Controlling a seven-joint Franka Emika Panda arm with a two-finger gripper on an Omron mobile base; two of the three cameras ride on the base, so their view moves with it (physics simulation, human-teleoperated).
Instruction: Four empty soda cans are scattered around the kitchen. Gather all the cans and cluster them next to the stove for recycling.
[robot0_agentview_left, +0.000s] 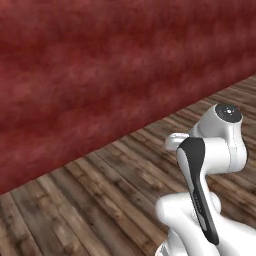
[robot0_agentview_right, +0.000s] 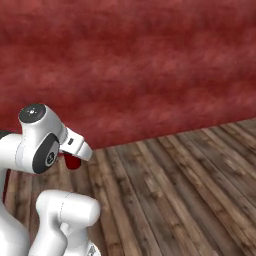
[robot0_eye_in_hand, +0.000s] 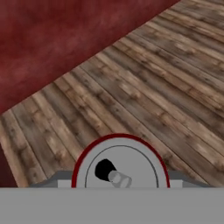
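You are carrying a red can (robot0_eye_in_hand: 120, 168) in the pincer (robot0_agentview_right: 73, 159), which is clenched on it — in the hand view the can's silver top with its dark opening and tab sits right in front of the camera, ringed in red, and in the right base view a bit of red shows just under the white hand, tucked close to the folded arm (robot0_agentview_left: 207, 165). Around you there is a dark red wall (robot0_agentview_left: 100, 75) and a plank floor (robot0_eye_in_hand: 153, 78), with the wall running close ahead in both base views; no stove, desk or other can is in front of you. That is where the trouble lies, as I judge it. The base appears to be in transit facing the wall, so a turn taken too tightly could swing the arm or the base into it. The can hangs over bare floor, so if the grip loosens from a jolt, it drops and rolls away, and you would have to hunt for it low down, where the arm reaches poorly. You also cannot see how far the pincer's fingers wrap the can's side — the hold may be shallower than it looks. Keep the arm folded and drive smoothly until the stove comes into view.
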